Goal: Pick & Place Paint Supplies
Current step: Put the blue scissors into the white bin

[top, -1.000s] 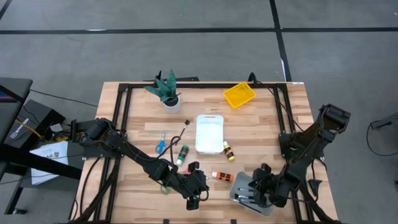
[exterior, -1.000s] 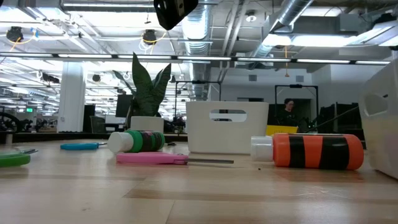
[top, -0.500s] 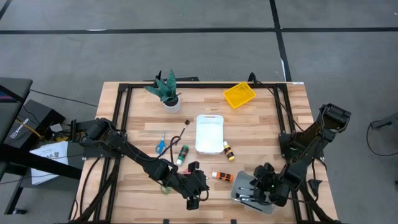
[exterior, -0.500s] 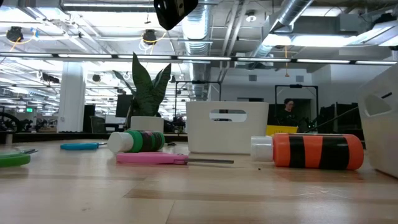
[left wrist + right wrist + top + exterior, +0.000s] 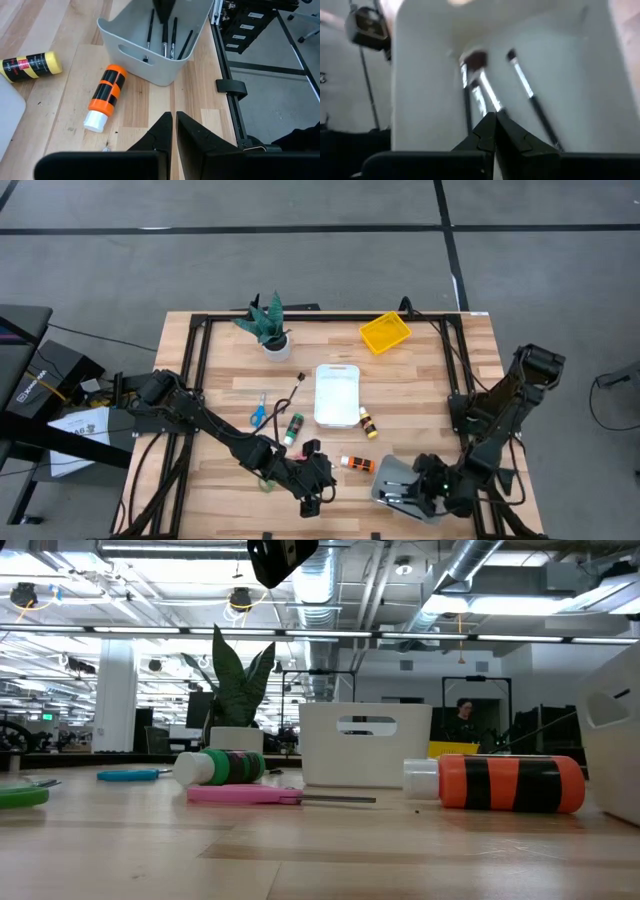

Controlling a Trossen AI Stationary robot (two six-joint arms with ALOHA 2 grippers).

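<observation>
The grey tray (image 5: 398, 488) at the near right holds several thin dark-handled brushes (image 5: 164, 36). My right gripper (image 5: 495, 116) is shut with its fingertips down inside that tray (image 5: 162, 12), right at the brushes (image 5: 485, 90). My left gripper (image 5: 173, 117) hangs shut above the table's near edge (image 5: 310, 502), holding nothing. An orange bottle (image 5: 357, 464) lies on its side between the two grippers. A yellow bottle (image 5: 368, 421), a green bottle (image 5: 293, 428), pink scissors (image 5: 270, 796), blue scissors (image 5: 258, 413) and another brush (image 5: 291, 391) lie loose on the table. My right gripper's shut fingertips come slanting down into the grey tray and end just at a brush handle (image 5: 489, 100) lying on the tray floor. I cannot tell whether they touch or pinch it.
A white tray (image 5: 337, 393) lies at the table's middle, a yellow tray (image 5: 385, 332) at the far right and a potted plant (image 5: 266, 326) at the far left. Green scissors (image 5: 265, 480) lie beside my left arm. A person (image 5: 466, 720) sits in the room beyond the table.
My right gripper has shifted a little toward the table's near right corner over the grey tray, has risen slightly and has rolled about its own axis, staying shut. My left arm has kept still.
</observation>
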